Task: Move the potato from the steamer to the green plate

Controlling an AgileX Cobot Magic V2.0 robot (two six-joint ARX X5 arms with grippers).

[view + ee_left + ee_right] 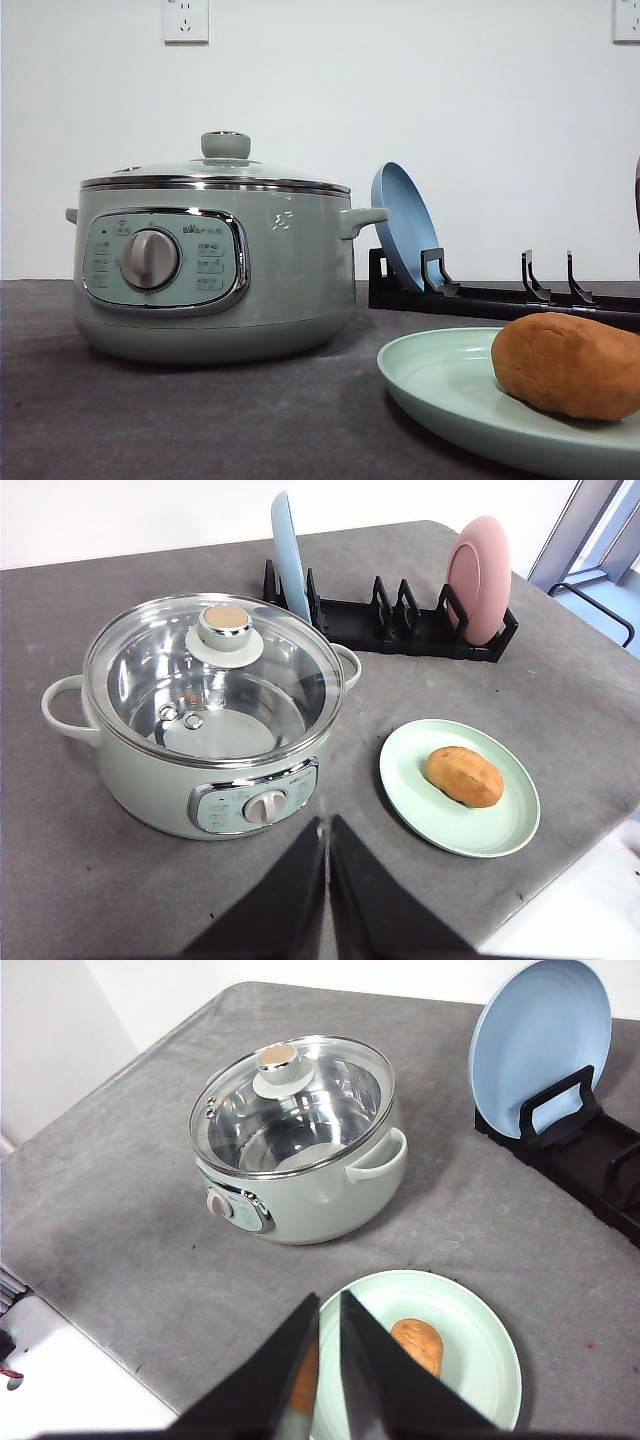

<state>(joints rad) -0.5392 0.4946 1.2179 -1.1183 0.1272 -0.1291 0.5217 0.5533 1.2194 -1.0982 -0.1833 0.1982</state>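
The potato [570, 365], an orange-brown oval lump, lies on the green plate [430, 380] at the front right of the table. To the left stands the steamer [280, 270] with its glass lid and green knob [226, 145] on; through the lid its metal inside looks bare. In the left wrist view my left gripper [325, 825] hangs shut and empty above the table, in front of the steamer [140, 780] and left of the potato [465, 776]. My right gripper [328, 1300] is shut with only a thin slit, holding nothing, above the plate's [480, 1380] near rim beside the potato [418, 1345].
A black dish rack [480, 298] runs along the back right, holding a blue plate [405, 225] upright and a pink plate [478, 578] at its far end. The grey table's edge [560, 880] falls away close to the green plate.
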